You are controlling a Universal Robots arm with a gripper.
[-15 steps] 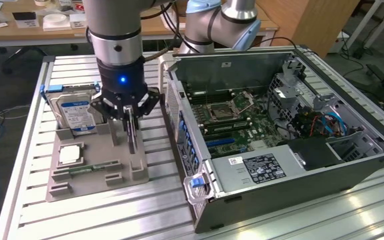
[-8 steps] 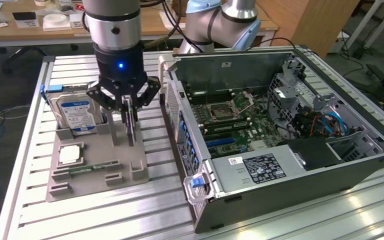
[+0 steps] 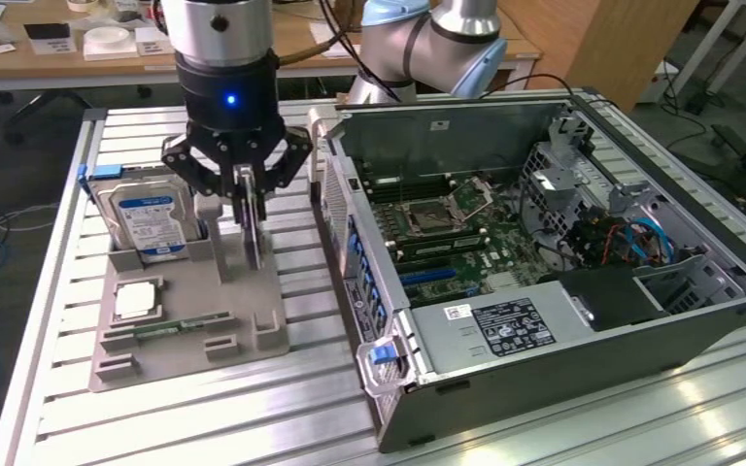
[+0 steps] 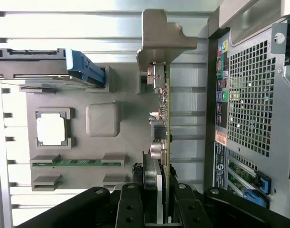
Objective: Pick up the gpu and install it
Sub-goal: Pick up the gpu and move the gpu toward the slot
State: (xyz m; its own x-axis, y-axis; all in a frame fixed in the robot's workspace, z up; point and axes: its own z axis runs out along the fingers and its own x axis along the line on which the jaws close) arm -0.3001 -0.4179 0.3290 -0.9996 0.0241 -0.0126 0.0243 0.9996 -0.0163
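Note:
The gpu (image 3: 256,245) stands on edge over the grey parts fixture (image 3: 191,282), just beside the open computer case (image 3: 542,243). My gripper (image 3: 249,190) comes down from above and is shut on the card's upper edge, one finger on each face. In the wrist view the gpu (image 4: 166,118) runs edge-on away from my gripper (image 4: 161,213), with its silver end bracket (image 4: 163,35) at the far end. Whether the card still rests in the fixture's slot or hangs just above it, I cannot tell.
The fixture also holds a silver hard drive (image 3: 151,221) with a blue-white label, a square processor chip (image 3: 137,299) and a narrow green memory stick (image 3: 179,327). Inside the case, the motherboard (image 3: 451,233) lies exposed with blue slots (image 3: 431,275). Everything sits on a slatted aluminium table (image 3: 283,408).

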